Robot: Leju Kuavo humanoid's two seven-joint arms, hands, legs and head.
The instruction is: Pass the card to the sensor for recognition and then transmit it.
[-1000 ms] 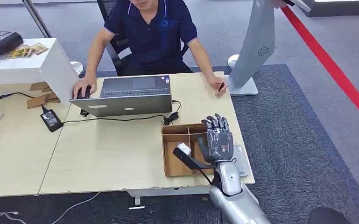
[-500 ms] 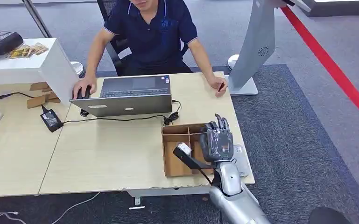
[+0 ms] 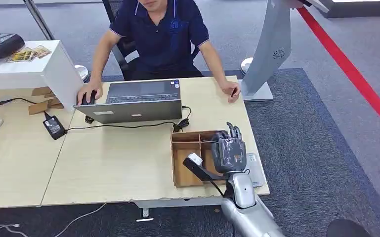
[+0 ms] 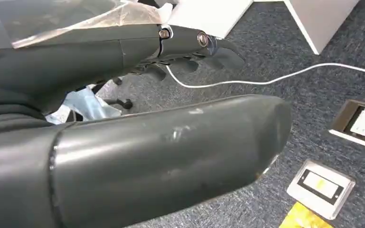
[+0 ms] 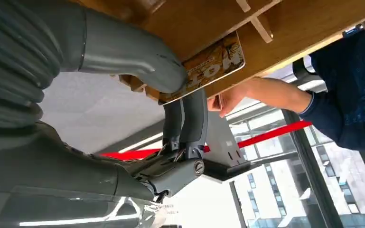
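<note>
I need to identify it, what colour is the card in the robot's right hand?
The card is orange-brown with printed pattern and lettering, clearest in the right wrist view.

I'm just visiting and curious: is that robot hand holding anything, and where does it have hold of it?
Yes: the right hand pinches a printed card by one end, thumb on one face, fingers on the other.

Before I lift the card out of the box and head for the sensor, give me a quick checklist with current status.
1. Right hand over the box: ok.
2. Card between thumb and fingers: ok, in the right wrist view.
3. Grip firmness: cannot tell.
4. Card clear of the box dividers: not ok, still at the box.
5. Sensor flat at the table's near right corner: ok.
6. Person's hand resting near the table's far right corner: not ok, watch the path.
</note>
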